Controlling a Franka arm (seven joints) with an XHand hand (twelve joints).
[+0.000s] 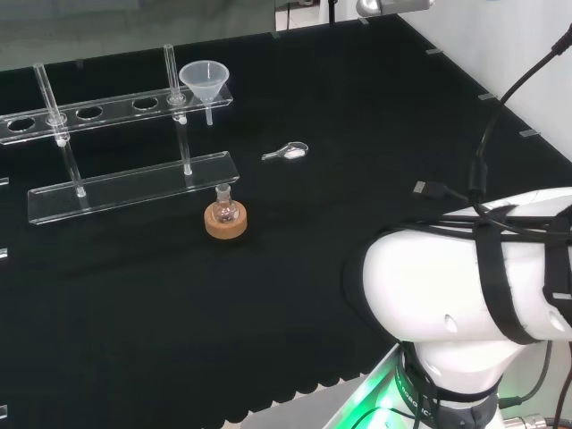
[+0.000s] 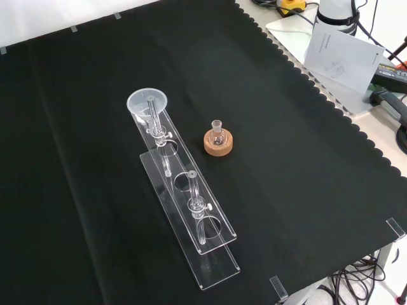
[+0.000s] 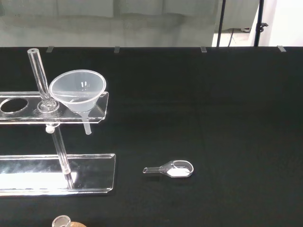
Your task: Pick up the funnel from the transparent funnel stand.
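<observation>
While the funnel (image 1: 204,79) sits in the right end hole of the funnel stand (image 1: 134,183) in the head view, the state of the hand cannot be told.

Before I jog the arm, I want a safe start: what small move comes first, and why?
Probably carry the hand toward the funnel. It sits upright in the end hole of the transparent stand, untouched, with open cloth between; the small flask on its cork ring stands nearer, so stay clear of it.

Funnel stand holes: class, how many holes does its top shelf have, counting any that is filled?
4. In the front view the funnel fills the farthest hole of the stand; three open holes follow toward the near end. None looks hidden.
</observation>
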